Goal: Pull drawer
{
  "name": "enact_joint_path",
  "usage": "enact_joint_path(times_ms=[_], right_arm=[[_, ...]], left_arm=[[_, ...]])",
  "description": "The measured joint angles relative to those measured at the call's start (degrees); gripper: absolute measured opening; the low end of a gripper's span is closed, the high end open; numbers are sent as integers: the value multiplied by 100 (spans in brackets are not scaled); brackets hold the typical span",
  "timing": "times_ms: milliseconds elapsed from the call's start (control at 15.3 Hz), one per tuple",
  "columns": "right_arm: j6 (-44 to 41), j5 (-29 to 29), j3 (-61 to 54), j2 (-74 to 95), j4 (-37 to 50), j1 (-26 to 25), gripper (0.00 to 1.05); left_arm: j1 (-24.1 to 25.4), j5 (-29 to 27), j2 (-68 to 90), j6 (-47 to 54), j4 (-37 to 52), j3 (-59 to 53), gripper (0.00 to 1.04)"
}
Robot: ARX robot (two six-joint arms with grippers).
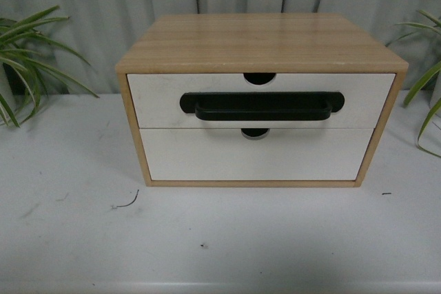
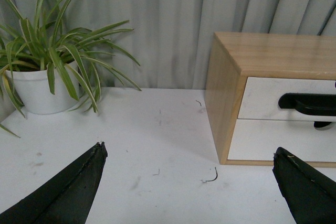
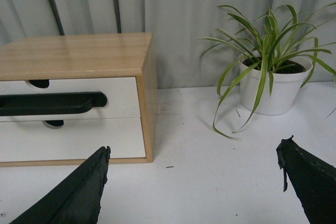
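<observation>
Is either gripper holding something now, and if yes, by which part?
Nothing is held. The left gripper and the right gripper are both open and empty, apart from the drawer; its handle is untouched.

Front view: a spider plant (image 1: 34,22) is cropped at the left edge, and a second plant (image 1: 422,84) at the right. Left wrist view: the drawer (image 2: 262,98) and its black bar handle (image 2: 310,103) run out of frame. The frame edge cuts off most of the left tool (image 2: 189,149) and right tool (image 3: 194,146).

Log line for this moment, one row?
drawer: shut | handle: untouched | left hand: open, empty | right hand: open, empty
</observation>
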Motion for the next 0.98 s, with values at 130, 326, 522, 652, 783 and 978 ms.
enact_joint_path(times_ms=[130,326,522,652,783,978], right_arm=[[0,0,2,0,0,0,98],[0,0,2,0,0,0,98],[0,0,0,0,0,0,98],[0,0,0,0,0,0,98],[0,0,0,0,0,0,98],[0,0,0,0,0,0,98]], left_arm=[[0,0,0,0,0,0,98],[0,0,0,0,0,0,98],[0,0,0,0,0,0,98],[0,0,0,0,0,0,98],[0,0,0,0,0,0,98],[0,0,0,0,0,0,98]])
